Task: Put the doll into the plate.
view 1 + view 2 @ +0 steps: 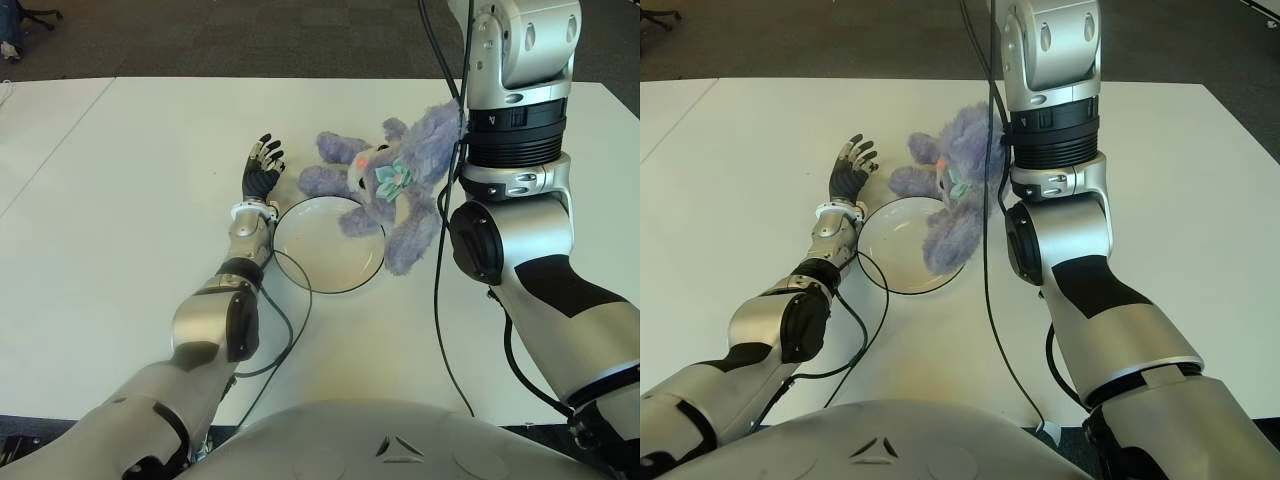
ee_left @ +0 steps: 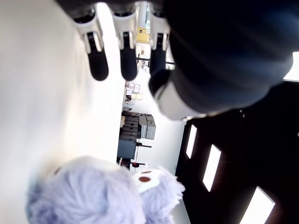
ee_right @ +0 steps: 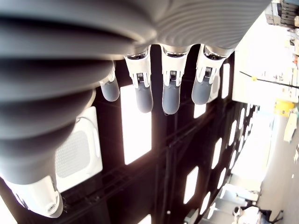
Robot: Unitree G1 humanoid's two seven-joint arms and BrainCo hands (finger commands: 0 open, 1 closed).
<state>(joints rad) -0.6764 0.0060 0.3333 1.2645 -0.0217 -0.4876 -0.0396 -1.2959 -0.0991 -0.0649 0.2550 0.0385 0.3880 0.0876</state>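
A white table (image 1: 120,220) fills most of the eye views, with a seam running diagonally across its upper left corner. Above its far edge lies dark carpet (image 1: 250,35), with a chair base (image 1: 35,15) at the top left corner.

The doll (image 1: 385,180), a purple plush animal, lies just right of centre, head toward the right, one arm draped over the right rim of the plate (image 1: 300,262); most of its body lies on the table beyond the rim. The white, dark-edged plate sits at the centre, otherwise bare.

The left hand (image 1: 262,168) shows just upper left of the plate, fingers extended and relaxed, holding nothing; its wrist view shows the straight fingertips (image 2: 99,70) with the doll's fur a little way off.

The right arm (image 1: 515,110) rises at the right of the frame, its forearm pointing up out of the top edge. The right hand (image 3: 154,91) appears only in its wrist view, fingers straight and empty against ceiling light panels (image 3: 135,123).
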